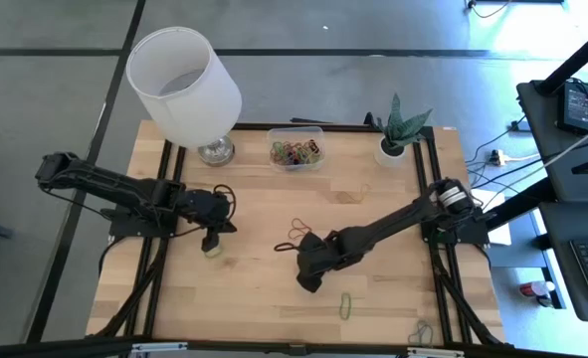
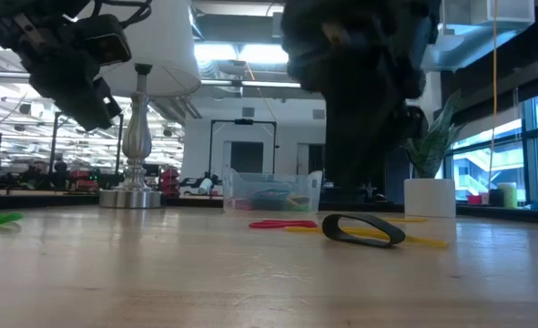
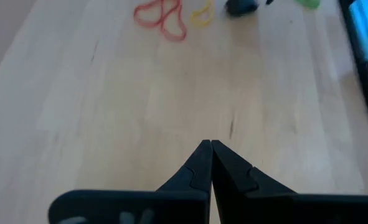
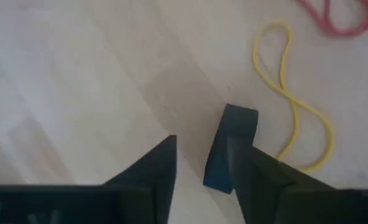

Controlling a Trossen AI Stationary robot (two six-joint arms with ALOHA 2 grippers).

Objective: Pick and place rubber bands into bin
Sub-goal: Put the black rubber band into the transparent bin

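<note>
Pick step: right gripper (image 4: 202, 162) low over surface (image 1: 254, 288), jaws apart astride black band (image 4: 230, 146). We judge next: clench, lift, carry to bin (image 1: 295, 151) w/ bands at far edge. Left gripper (image 3: 210, 163) clenched, empty.

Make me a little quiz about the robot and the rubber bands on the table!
1. True or false: the left claw is shut, holding nothing.
2. What colour is the rubber band between the open right claw fingers? A green, B black, C red.
3. Fill in: the bin stands between the lamp and the ___.

Key: 1 true. 2 B. 3 plant.
</note>
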